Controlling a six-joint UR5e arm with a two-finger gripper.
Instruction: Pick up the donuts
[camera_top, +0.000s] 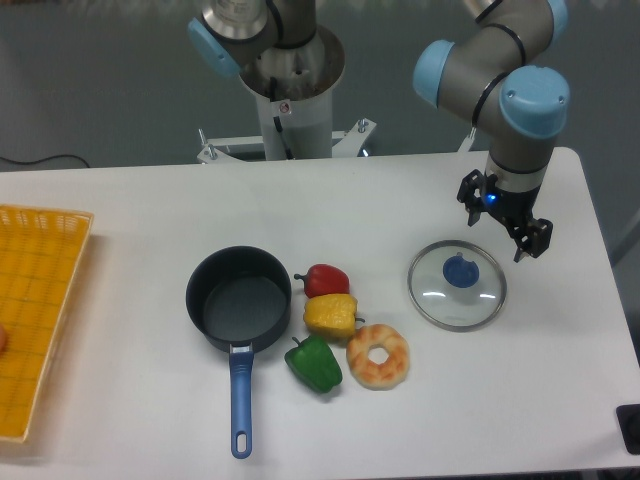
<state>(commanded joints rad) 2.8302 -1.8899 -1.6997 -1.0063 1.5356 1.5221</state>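
White tabletop (130, 200): donuts (378, 356) lower centre, ungrasped; our tool (505, 226) upper right, spread apart, holding nothing.

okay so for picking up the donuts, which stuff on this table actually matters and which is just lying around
Belongs to the job:
- the orange-tan ring donut with cream glazing
- the arm's black two-finger pincer, empty, above the table near the lid

Just lying about:
- dark saucepan with blue handle
- red pepper
- yellow pepper
- green pepper
- round glass lid with blue knob
- yellow mesh basket
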